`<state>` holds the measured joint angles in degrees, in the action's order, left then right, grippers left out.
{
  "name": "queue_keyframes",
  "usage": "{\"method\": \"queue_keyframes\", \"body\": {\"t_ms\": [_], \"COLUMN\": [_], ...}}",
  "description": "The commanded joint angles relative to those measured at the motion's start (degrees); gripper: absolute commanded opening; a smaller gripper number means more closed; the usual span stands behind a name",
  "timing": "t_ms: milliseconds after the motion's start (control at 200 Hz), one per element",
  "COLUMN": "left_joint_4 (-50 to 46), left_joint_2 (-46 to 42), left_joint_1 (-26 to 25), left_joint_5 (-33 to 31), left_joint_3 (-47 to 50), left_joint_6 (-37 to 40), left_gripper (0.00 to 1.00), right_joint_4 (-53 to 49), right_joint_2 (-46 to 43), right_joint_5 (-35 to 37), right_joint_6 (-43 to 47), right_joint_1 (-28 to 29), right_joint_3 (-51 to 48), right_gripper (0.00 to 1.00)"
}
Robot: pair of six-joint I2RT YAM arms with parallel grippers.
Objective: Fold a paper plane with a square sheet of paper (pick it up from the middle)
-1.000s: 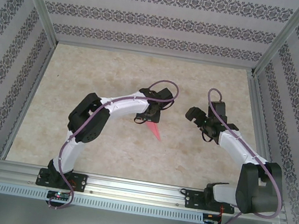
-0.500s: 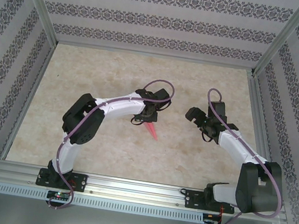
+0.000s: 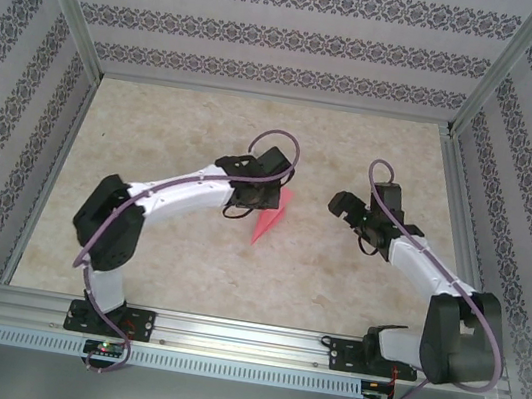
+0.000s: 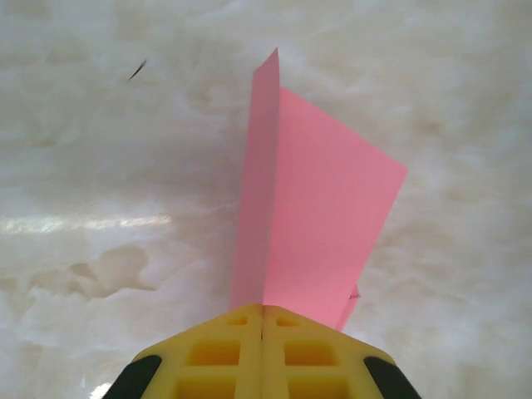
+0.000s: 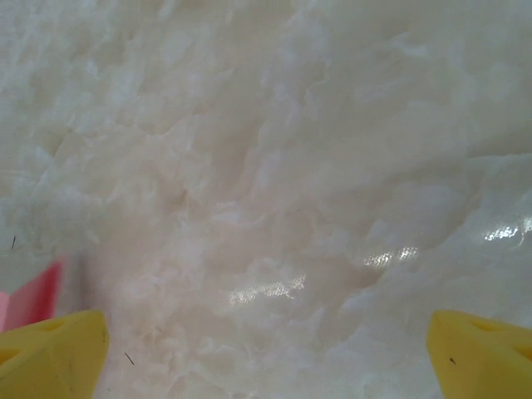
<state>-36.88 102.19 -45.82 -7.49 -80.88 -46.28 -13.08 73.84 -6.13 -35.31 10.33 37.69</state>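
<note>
Left wrist view shows the left pincer (image 4: 263, 314) clenched on the folded pink paper (image 4: 320, 224), yellow fingers meeting over its near edge. The paper juts out over the middle of the counter (image 3: 186, 126). The right pincer (image 3: 346, 208) gapes wide, empty, near the paper but apart.

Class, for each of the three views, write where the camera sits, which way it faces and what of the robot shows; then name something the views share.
Top external: above and behind the arm bases, looking down on the table; both whole arms, left gripper, right gripper show.
Left wrist: on the left arm, facing along its shut fingers at the folded pink paper they pinch.
Right wrist: on the right arm, facing the table between its open fingers.
Shared: all three show the paper.
</note>
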Motion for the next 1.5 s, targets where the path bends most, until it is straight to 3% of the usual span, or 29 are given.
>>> {"method": "queue_keyframes", "body": {"t_ms": [0, 185, 340, 560, 739, 1144, 1494], "left_joint_4": [13.5, 25.6, 36.7, 45.0, 49.6, 52.9, 53.0], "left_joint_2": [-3.7, -3.7, -1.3, 1.0, 1.6, 1.4, 2.6], "left_joint_1": [-0.1, 0.8, 1.6, 2.5, 3.3, 4.0, 4.3], "left_joint_5": [5.5, 11.7, 17.1, 18.7, 19.0, 17.7, 17.5], "left_joint_3": [4.2, 11.5, 17.2, 22.7, 26.9, 31.2, 31.6], "left_joint_6": [5.4, 5.2, 2.2, -0.3, -2.7, -4.7, -5.6], "left_gripper": [0.00, 0.00, 0.00, 0.00, 0.00, 0.00, 0.00], "right_joint_4": [3.4, 3.7, 3.1, 4.1, 4.9, 5.7, 3.1], "right_joint_2": [-3.3, -5.8, -5.0, -0.8, 2.6, 11.9, 11.5], "right_joint_5": [-1.8, -7.5, -9.8, -9.5, -8.7, -9.5, -6.6], "right_joint_6": [2.1, 2.4, 1.2, -2.8, -5.3, -6.1, -5.8], "right_joint_1": [-0.5, -0.4, 2.4, 11.9, 16.6, 20.3, 20.9], "right_joint_3": [-0.8, -0.4, 0.4, 0.9, 1.8, 6.4, 6.9], "right_gripper": [0.98, 0.96, 0.81, 0.54, 0.46, 0.43, 0.45]}}
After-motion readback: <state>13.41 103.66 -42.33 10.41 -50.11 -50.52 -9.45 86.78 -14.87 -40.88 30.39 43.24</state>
